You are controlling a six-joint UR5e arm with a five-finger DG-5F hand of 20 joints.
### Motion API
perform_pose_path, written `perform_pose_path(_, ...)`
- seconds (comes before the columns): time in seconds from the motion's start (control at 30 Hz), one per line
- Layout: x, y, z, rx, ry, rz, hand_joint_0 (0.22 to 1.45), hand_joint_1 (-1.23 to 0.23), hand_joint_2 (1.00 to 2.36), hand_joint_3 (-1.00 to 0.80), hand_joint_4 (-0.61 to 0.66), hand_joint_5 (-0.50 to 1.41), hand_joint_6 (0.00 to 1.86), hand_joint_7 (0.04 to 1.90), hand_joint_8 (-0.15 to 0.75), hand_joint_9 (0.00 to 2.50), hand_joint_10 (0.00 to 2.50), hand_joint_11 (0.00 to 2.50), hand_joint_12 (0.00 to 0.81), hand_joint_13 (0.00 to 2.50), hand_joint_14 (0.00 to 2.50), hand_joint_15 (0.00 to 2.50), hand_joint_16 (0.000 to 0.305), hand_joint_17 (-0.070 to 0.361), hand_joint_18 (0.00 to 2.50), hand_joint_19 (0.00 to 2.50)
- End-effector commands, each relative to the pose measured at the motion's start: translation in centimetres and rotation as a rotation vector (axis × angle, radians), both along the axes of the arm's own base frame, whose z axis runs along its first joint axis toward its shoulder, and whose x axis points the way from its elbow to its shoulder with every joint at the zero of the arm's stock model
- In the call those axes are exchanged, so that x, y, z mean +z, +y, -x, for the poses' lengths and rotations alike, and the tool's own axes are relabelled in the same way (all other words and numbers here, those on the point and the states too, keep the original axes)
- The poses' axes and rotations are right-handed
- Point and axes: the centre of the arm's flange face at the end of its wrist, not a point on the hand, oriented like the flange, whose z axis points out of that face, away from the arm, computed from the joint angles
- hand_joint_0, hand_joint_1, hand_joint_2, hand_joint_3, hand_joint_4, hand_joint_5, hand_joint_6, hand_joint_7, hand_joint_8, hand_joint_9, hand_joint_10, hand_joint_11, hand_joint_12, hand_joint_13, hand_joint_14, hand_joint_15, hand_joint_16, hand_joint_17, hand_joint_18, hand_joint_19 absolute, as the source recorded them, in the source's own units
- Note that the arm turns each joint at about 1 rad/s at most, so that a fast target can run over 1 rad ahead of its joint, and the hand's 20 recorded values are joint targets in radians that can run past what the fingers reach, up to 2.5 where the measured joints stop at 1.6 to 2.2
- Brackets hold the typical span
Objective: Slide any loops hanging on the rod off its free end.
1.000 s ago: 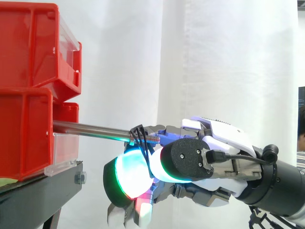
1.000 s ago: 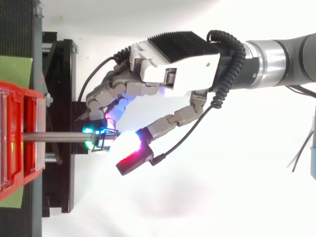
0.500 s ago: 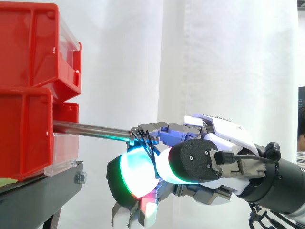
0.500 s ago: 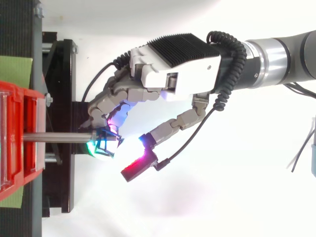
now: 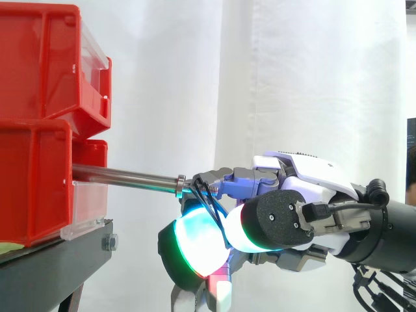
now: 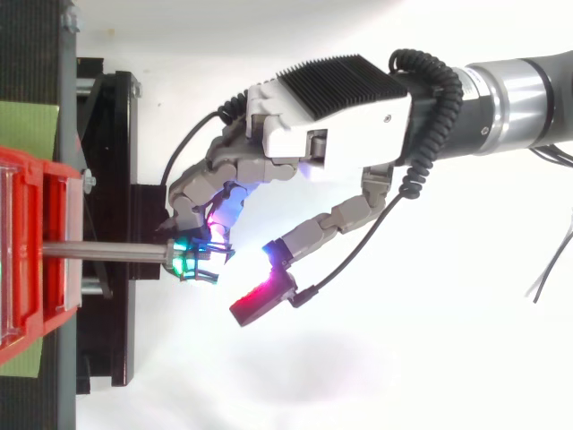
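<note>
White curtain (image 5: 312, 78) closes off the background. At the left of the scene you have red bins (image 5: 39, 65) stacked on a black stand (image 5: 45, 273). In the top view a green sheet (image 6: 27, 125) lies beside the bins.

Item 1, rod. The rod (image 5: 123, 176) comes out of the lower bin and runs to the right, sloping slightly down toward its free end. Its shaft between the bin and the tip is bare.

Item 2, loops. The thin black loops (image 5: 209, 203) sit right at the free end of the rod, bunched together and trailing down over a glowing pad. In the top view they show as a small dark tangle (image 6: 204, 266) at the rod's tip. Whether they encircle the tip or lie just clear of it cannot be determined, because the fingers cover that spot.

Item 3, hand. The hand (image 5: 305, 175) enters from the right, level with the rod, palm toward the bins. You can see its fingers (image 6: 210, 179) curled in at the rod's end with the loops draped over a fingertip pad, not pinched. A large fingertip pad (image 5: 201, 240), glowing white and green, sits just below the tip. In the top view the thumb (image 6: 309, 235) stretches out with its tip glowing red, beside the rod's end and not touching it.
</note>
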Motion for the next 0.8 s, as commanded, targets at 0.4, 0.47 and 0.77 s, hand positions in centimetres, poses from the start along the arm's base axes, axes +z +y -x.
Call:
perform_pose_path(0.4, 1.7, -0.9, 1.4, -0.024, 0.089, 0.055, 0.63, -0.78, 1.02, -0.09, 0.09, -0.12, 0.93, 1.25, 0.36, 0.99, 0.01, 0.46, 0.406, 0.85, 0.01, 0.34, 0.053, 0.118, 0.83, 0.45)
perform_pose_path(0.47, 1.7, -1.0, 1.5, -0.025, 0.091, 0.053, 0.63, -0.78, 1.02, -0.09, 0.09, -0.12, 0.93, 1.24, 0.359, 1.0, 0.01, 0.46, 0.408, 0.85, 0.01, 0.33, 0.053, 0.118, 0.83, 0.45)
perform_pose_path(0.77, 3.0, -1.5, 1.9, -0.031, 0.099, 0.054, 0.63, -0.78, 1.02, -0.09, 0.1, -0.12, 0.93, 1.24, 0.357, 0.99, 0.01, 0.46, 0.407, 0.85, 0.01, 0.34, 0.053, 0.118, 0.83, 0.45)
